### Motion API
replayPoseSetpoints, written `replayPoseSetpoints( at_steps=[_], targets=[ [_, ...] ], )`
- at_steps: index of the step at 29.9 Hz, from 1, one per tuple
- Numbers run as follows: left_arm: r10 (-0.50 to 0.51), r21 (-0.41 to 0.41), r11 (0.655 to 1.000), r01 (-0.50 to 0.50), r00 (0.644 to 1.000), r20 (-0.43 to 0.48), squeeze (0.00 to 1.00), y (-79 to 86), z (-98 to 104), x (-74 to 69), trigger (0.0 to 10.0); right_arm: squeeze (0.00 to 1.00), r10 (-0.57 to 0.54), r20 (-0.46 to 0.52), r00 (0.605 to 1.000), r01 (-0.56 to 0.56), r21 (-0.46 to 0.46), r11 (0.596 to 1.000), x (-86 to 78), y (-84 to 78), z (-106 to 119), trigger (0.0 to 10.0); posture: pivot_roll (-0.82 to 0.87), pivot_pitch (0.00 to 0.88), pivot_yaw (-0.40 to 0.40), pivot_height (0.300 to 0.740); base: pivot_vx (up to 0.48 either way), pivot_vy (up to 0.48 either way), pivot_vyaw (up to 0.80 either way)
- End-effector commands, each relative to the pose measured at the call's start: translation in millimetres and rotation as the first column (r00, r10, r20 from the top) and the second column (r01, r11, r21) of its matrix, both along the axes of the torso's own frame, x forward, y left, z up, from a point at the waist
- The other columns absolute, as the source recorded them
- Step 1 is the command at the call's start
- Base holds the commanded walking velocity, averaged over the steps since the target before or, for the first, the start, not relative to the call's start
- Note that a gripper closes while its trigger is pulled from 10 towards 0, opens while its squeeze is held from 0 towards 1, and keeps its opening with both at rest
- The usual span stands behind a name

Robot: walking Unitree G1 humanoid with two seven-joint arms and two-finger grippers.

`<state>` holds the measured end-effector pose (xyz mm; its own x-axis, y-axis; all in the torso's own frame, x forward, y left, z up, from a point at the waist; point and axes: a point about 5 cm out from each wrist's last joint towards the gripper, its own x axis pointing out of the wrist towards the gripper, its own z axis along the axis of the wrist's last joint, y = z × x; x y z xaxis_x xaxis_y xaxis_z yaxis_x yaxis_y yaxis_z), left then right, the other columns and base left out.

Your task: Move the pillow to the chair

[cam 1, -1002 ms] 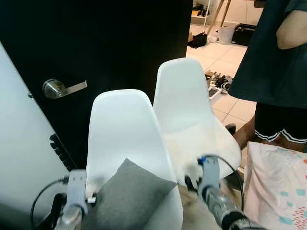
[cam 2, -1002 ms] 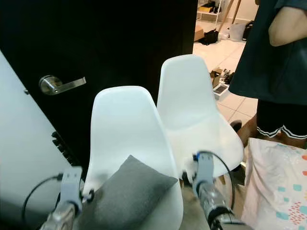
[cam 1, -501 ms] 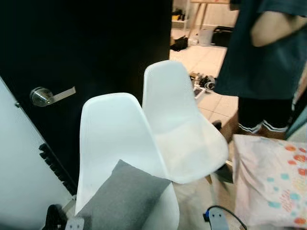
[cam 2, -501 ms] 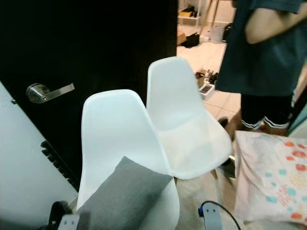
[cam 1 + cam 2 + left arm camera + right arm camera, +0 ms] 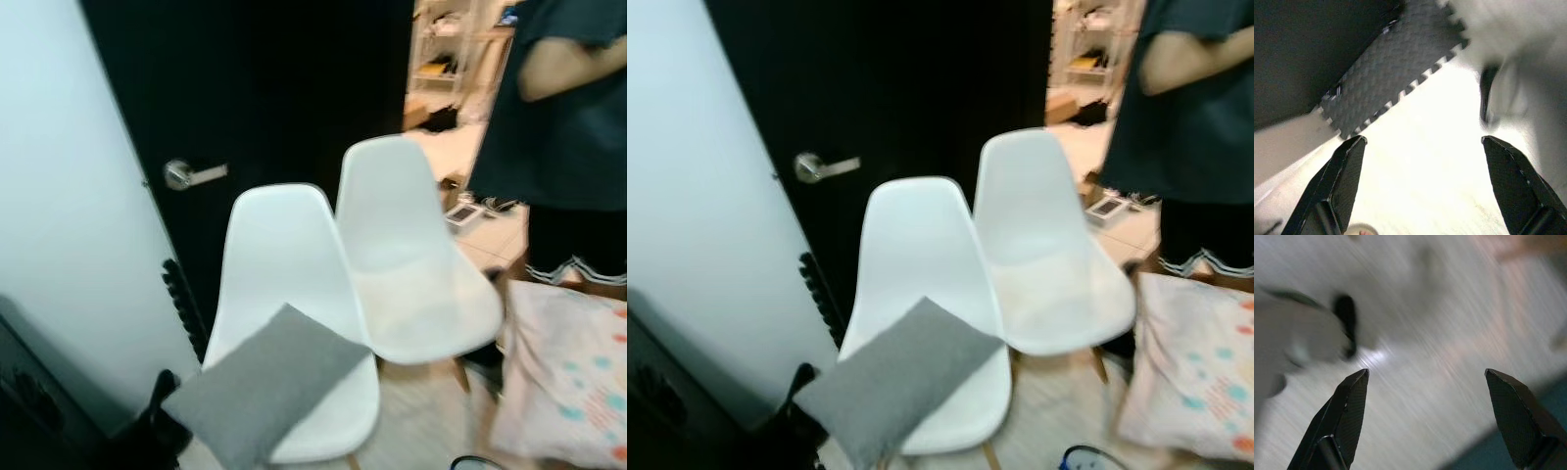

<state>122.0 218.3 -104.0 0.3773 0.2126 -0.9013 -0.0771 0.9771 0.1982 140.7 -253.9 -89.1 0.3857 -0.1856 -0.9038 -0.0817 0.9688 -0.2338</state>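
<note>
A grey pillow (image 5: pixel 265 382) lies tilted on the seat of the nearer white chair (image 5: pixel 279 255), with one end overhanging the seat's left front edge. A second white chair (image 5: pixel 402 255) stands just to its right, seat bare. My left gripper (image 5: pixel 1422 181) is open over pale floor and a dark foam mat (image 5: pixel 1396 73). My right gripper (image 5: pixel 1427 418) is open too, above blurred pale floor. Both hold nothing.
A black door (image 5: pixel 274 88) with a silver lever handle (image 5: pixel 191 174) stands behind the chairs, a pale wall (image 5: pixel 69 196) to its left. A person (image 5: pixel 568 137) in dark shirt and shorts stands at right. A patterned cushion (image 5: pixel 568 382) lies at lower right.
The view has pulled back and swung left, so both chairs look smaller. Both arms have dropped out of the head views. The pillow stays on the nearer chair.
</note>
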Motion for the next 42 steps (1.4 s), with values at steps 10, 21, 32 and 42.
replayPoseSetpoints(
  at_steps=[10, 21, 32, 42],
  targets=[
    [-0.012, -0.007, 1.0, 0.012, 1.0, 0.022, 0.0, -5.8, 1.2, 7.2, 10.0, 0.0, 0.073, -0.014, 0.997, -0.072, 0.055, 0.996, 10.9, 54.0, -8.6, 10.0, -0.07, 0.02, 0.015, 0.74, -0.48, 0.0, -0.43],
    [-0.014, -0.048, 0.999, 0.015, 0.999, 0.034, 0.0, -27.6, -3.0, 3.6, 10.0, 0.0, 0.03, -0.019, 0.999, -0.029, 0.012, 0.999, 7.3, 33.2, -6.2, 10.0, -0.08, 0.029, 0.014, 0.74, -0.129, 0.0, -0.71],
    [-0.032, -0.061, 0.997, 0.037, 0.996, 0.083, 0.0, -33.3, 2.3, 21.0, 10.0, 0.0, -0.033, 0.024, 0.999, 0.033, 0.005, 0.999, 14.4, 15.4, 0.8, 10.0, -0.09, 0.032, 0.014, 0.74, 0.0, 0.0, -0.7],
    [-0.026, -0.068, 0.997, 0.032, 0.995, 0.097, 0.0, -33.0, 5.4, 30.1, 10.0, 0.0, -0.092, 0.066, 0.994, 0.088, 0.06, 0.994, 24.4, 43.9, -1.5, 10.0, -0.09, 0.035, 0.015, 0.74, 0.0, 0.0, -0.7]
  ],
)
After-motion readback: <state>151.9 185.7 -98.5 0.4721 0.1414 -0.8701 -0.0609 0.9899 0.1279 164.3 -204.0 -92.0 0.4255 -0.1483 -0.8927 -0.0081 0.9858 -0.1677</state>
